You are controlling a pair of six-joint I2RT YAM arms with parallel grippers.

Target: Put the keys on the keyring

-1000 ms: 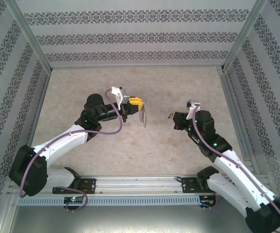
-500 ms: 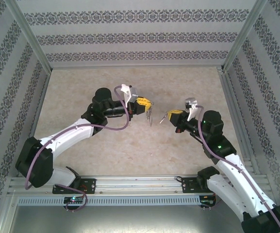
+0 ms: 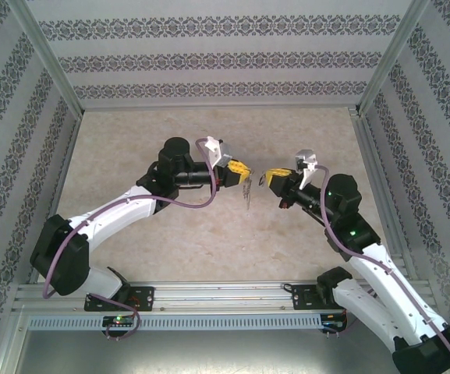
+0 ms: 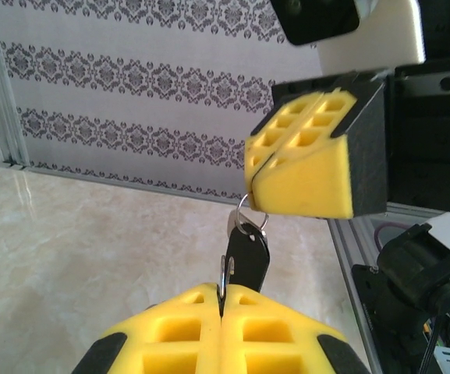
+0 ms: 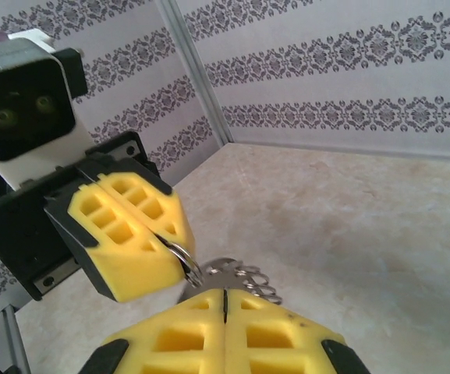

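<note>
My left gripper (image 3: 243, 172) and right gripper (image 3: 266, 178) meet tip to tip above the middle of the table. The left gripper (image 4: 221, 300) is shut on the keyring, whose thin silver edge (image 4: 224, 276) rises out of the closed seam. Part of the keyring (image 3: 248, 197) dangles below the tips. The key's black head (image 4: 249, 253) hangs just past my left fingertips. A small silver ring on it reaches the seam of the right gripper (image 4: 253, 195). In the right wrist view, the right gripper (image 5: 223, 298) is shut on the key's ring. The left gripper (image 5: 171, 249) pinches a ring beside it.
The beige marbled tabletop (image 3: 209, 132) lies below both arms, walled by patterned panels (image 3: 209, 62) on three sides. Aluminium posts (image 3: 49, 58) stand at the back corners and a rail (image 3: 217, 300) runs along the near edge. A purple cable (image 3: 186, 204) loops under the left arm.
Both arms have swung inward. The left gripper carried the dangling keyring to the right while the right gripper moved left with the key. Their tips were well apart and now almost touch.
</note>
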